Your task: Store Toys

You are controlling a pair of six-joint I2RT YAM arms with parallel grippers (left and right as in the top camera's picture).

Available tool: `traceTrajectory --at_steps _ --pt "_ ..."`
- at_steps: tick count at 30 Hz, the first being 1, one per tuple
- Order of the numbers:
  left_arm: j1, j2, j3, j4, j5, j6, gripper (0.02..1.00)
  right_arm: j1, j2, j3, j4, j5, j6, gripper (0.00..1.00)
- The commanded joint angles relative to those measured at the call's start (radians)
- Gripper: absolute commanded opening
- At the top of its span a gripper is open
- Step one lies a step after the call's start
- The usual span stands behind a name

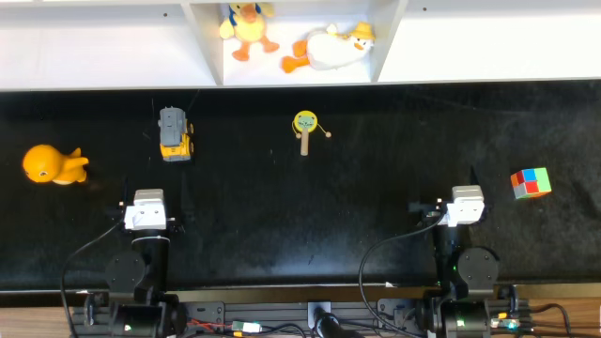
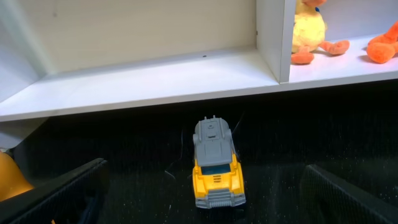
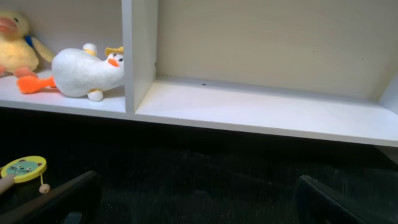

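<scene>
A yellow and grey toy truck (image 1: 175, 133) stands on the black table, straight ahead of my left gripper (image 1: 148, 199), and it is centred in the left wrist view (image 2: 214, 165). An orange plush toy (image 1: 53, 165) lies at the far left (image 2: 9, 177). A small yellow rattle drum (image 1: 305, 126) lies mid-table (image 3: 22, 169). A multicoloured cube (image 1: 531, 183) sits at the right. My left gripper (image 2: 205, 214) is open and empty. My right gripper (image 1: 465, 197) is open too (image 3: 199, 214), holding nothing.
A white shelf unit (image 1: 300, 75) runs along the table's far edge. Its middle compartment holds a yellow plush duck (image 1: 247, 26) and a white plush goose (image 1: 329, 47). The side compartments (image 3: 261, 106) are bare. Cables hang at the near edge.
</scene>
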Motion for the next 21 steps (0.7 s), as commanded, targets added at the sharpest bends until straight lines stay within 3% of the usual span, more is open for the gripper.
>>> traceTrajectory --at_steps 1,8,21 --pt "-0.004 -0.009 0.007 -0.018 0.005 -0.059 0.998 -0.002 -0.010 -0.013 0.005 -0.006 0.008 0.993" --pt "0.040 0.043 0.180 -0.310 -0.010 -0.335 0.998 -0.002 -0.010 -0.013 0.005 -0.006 0.008 0.993" --pt "0.138 0.328 0.603 -0.781 -0.019 -0.379 0.993 -0.002 -0.010 -0.013 0.005 -0.006 0.008 0.996"
